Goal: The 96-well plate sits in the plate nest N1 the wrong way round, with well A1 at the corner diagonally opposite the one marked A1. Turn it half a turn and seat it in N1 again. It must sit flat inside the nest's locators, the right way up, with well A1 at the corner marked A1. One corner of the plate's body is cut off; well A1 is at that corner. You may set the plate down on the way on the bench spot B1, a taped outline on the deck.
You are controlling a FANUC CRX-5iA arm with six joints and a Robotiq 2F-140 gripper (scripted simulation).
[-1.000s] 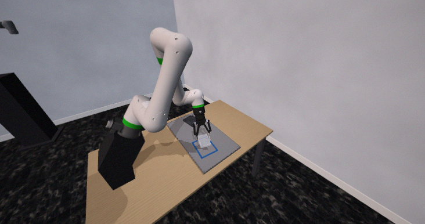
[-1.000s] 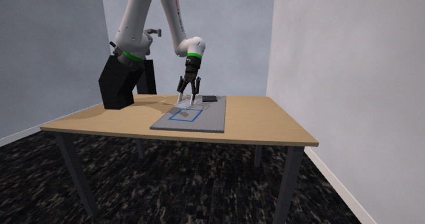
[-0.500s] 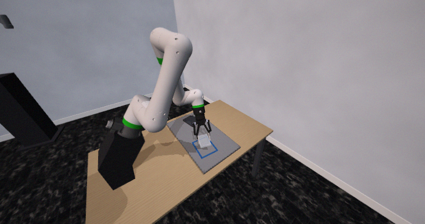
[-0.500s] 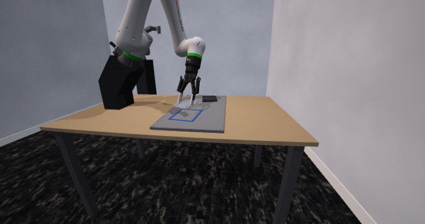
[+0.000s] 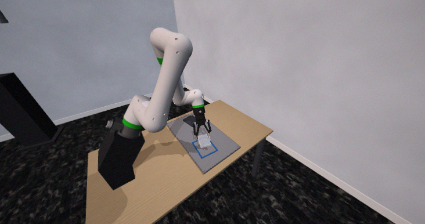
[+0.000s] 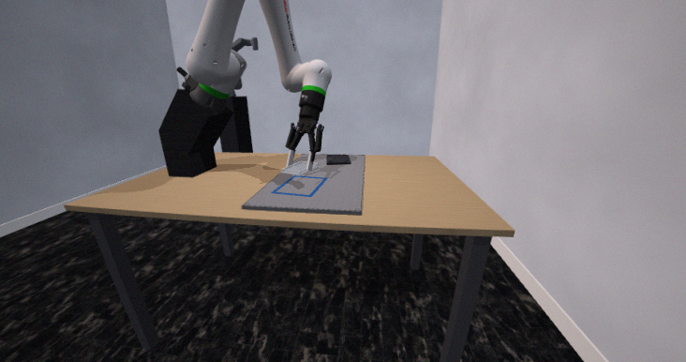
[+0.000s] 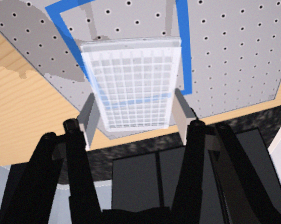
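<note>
The clear 96-well plate (image 5: pixel 204 141) (image 6: pixel 298 168) (image 7: pixel 136 75) is gripped across two opposite sides, wells facing the wrist camera. My gripper (image 5: pixel 203 135) (image 6: pixel 300 165) (image 7: pixel 135 101) is shut on it and holds it above the deck. In the wrist view the plate overlaps one end of the blue taped outline B1 (image 5: pixel 209 154) (image 6: pixel 292 194) (image 7: pixel 186 50) and is turned a little relative to it. The dark nest N1 (image 5: pixel 188 120) (image 6: pixel 338 159) lies behind the gripper, with no plate in it. The plate's cut corner and the nest's A1 mark cannot be made out.
The grey perforated deck (image 5: pixel 226 145) (image 6: pixel 345 191) (image 7: pixel 231 60) lies on the wooden table (image 5: pixel 247 124) (image 6: pixel 408 191) (image 7: pixel 11 120). The arm's black pedestal (image 5: pixel 118 163) (image 6: pixel 189 139) stands at the left in the top and exterior views. The gripper and arm cast shadows on the deck.
</note>
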